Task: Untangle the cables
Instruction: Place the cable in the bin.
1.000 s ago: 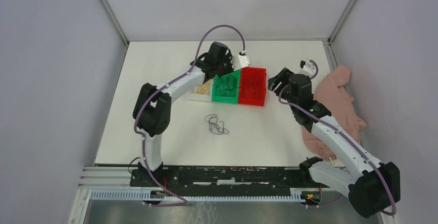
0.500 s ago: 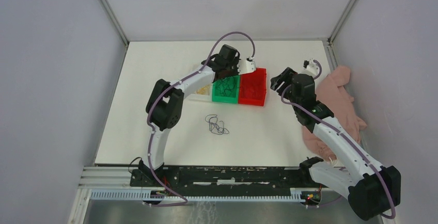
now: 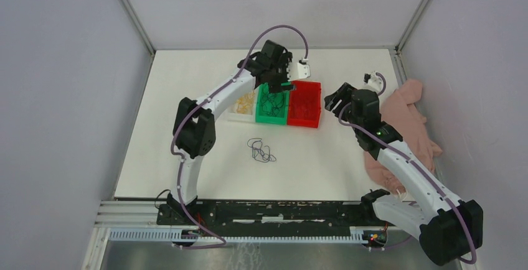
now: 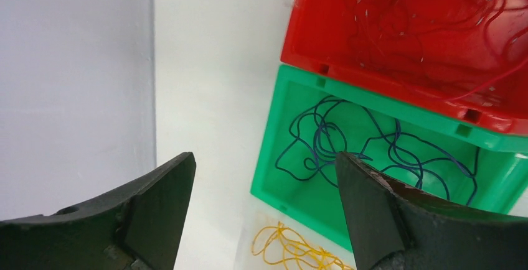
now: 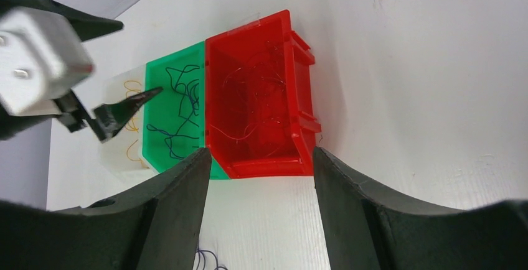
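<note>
A dark blue cable lies loose in the green bin. Thin red cable fills the red bin beside it, and a yellow cable lies in the clear tray. Another dark blue tangle sits on the white table in front of the bins. My left gripper hovers over the back of the green bin, open and holding nothing. My right gripper hangs open just right of the red bin, nothing between its fingers.
A crumpled pink cloth lies along the table's right edge under my right arm. Grey walls close in the table at the back and on both sides. The three bins stand in a row at mid-table.
My left gripper has gone from shut to wide open and shifted toward the back right over the green bin. My right arm has barely moved.
</note>
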Controlling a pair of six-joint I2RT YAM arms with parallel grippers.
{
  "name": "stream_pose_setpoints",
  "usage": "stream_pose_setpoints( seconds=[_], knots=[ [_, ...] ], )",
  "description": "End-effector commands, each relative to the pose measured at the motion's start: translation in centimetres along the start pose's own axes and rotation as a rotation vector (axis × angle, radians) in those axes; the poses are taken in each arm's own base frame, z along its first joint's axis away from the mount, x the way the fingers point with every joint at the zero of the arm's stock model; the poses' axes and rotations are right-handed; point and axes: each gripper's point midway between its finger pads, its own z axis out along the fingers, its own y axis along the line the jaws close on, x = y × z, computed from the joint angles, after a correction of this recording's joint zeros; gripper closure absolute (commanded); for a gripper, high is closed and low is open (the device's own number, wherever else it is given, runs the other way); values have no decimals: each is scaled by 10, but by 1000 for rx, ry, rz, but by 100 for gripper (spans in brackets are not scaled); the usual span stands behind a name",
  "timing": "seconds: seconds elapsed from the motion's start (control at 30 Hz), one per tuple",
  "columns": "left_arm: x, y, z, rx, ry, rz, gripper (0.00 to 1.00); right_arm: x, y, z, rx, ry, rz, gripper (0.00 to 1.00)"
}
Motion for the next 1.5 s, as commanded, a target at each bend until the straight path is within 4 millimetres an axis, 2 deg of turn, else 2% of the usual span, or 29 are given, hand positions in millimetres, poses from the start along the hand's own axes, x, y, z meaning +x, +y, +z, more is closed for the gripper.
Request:
stream_pose_setpoints(
  seconds=[0.0,0.13,0.2,0.37,0.43,0.53,0.63,0.83,0.87,0.97,1.03,1.2,1.3,1.4,1.47],
  knots=[
    [-45,36,-68,-43,-137,-65,8,-10,14,0,-39,-5,8,33],
    [-44,49,-94,-37,-174,-89,5,-5,17,1,-59,18,-6,33],
    [-35,35,-102,40,-166,-83,4,-2,20,0,-78,33,-13,33],
    [-9,-35,-105,297,-130,-17,9,4,18,2,-75,55,-17,34],
    [2,-55,-99,353,-103,29,15,6,17,3,-72,58,-16,34],
    [16,-69,-86,393,-56,72,28,8,15,3,-68,64,-15,34],
    [18,-68,-71,403,-44,83,44,7,15,4,-64,59,-14,34],
    [24,-60,-34,373,-12,119,58,4,12,5,-50,43,-21,35],
    [25,-59,-29,369,-10,121,62,3,11,5,-46,41,-24,35],
    [27,-52,-12,327,-5,122,86,2,11,5,-41,34,-31,37],
    [24,-44,-2,293,-21,125,96,1,10,5,-41,29,-30,37],
    [17,-44,13,270,-59,123,97,3,11,8,-44,32,-30,39],
    [23,-54,23,283,-42,133,97,4,11,9,-46,34,-27,39],
    [27,-54,30,264,-30,132,97,8,11,10,-50,46,-21,40],
    [24,-48,27,245,-34,124,91,8,12,10,-56,49,-21,40]
  ],
)
